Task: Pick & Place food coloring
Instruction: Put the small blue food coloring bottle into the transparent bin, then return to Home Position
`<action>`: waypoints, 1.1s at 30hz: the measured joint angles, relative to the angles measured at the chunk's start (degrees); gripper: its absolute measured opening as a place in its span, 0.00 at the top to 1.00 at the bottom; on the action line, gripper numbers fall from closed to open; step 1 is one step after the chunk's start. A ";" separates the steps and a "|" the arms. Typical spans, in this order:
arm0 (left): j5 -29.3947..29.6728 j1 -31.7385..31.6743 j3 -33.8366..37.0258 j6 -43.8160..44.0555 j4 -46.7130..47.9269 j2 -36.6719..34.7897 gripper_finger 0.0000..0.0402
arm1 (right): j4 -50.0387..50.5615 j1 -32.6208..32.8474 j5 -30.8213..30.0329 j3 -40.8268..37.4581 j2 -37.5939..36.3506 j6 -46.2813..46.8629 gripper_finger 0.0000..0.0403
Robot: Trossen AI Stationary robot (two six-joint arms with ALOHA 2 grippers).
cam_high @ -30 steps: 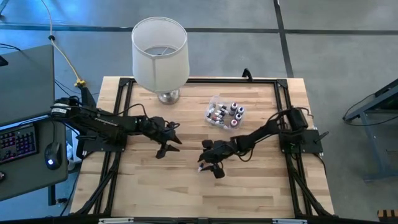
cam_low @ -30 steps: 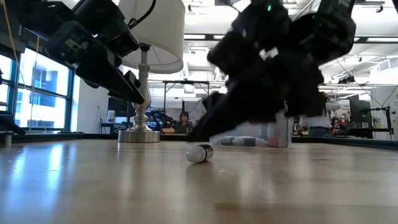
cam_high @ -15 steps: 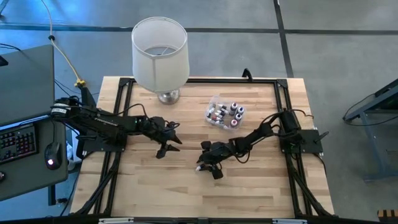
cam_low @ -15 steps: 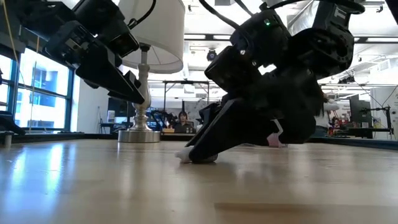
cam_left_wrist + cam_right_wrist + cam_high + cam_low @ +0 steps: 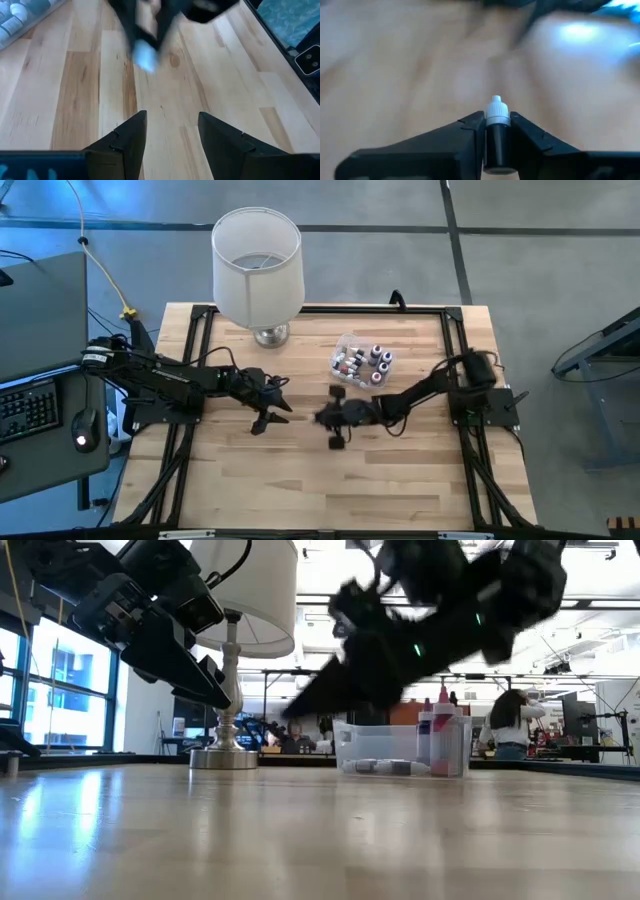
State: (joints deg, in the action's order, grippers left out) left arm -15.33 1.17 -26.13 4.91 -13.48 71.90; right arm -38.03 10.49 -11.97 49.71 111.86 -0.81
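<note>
Right gripper (image 5: 497, 131): fingers (image 5: 465, 131) clamped on one food coloring bottle (image 5: 496, 137) with dark body and white pointed cap, cap projecting forward between the fingertips. Located near worktop (image 5: 300, 480) centre in the high view, at about 7 o'clock from the clear tub (image 5: 361, 361); raised clear of the wood surface in the low view. Outline blurred in both the high and low views.

Left gripper (image 5: 268, 403): fingers (image 5: 131, 136) spread wide, gripping nothing. Positioned at about 9 o'clock from the right gripper, well apart from it, held above the worktop. Bare wood visible between the two fingers in the left wrist view, with the blurred right gripper and a pale cap beyond.

Remaining bottles (image 5: 366, 362): grouped inside the clear tub, at about 1 o'clock from worktop centre. In the low view, several lying on the tub floor and others standing upright against its wall.

Table lamp (image 5: 257, 265): white shade, metal base, at about 11 o'clock on the worktop, just beside the black frame rail.

Person (image 5: 508, 722) visible in the room beyond the worktop, low view only.
</note>
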 joint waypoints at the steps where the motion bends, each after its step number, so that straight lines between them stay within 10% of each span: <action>1: 0.00 0.00 0.00 0.10 -0.04 0.00 0.56 | 1.28 -0.36 -4.31 0.00 -1.94 -1.23 0.83; 8: -0.19 0.00 0.00 0.13 0.13 0.00 0.56 | 21.52 -6.67 -27.53 0.22 -18.42 -5.90 0.77; 17: -0.15 -0.02 0.00 0.13 -0.07 0.00 0.56 | 41.92 -21.17 -9.20 0.09 -22.56 3.33 0.83; 33: 11.51 -0.07 -0.96 6.31 7.12 -8.60 0.56 | 45.24 -18.69 -13.44 1.18 -31.43 -5.45 0.55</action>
State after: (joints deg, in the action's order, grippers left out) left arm -3.82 1.10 -27.09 11.22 -6.35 63.30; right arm 7.21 -8.20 -25.41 50.90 80.44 -6.26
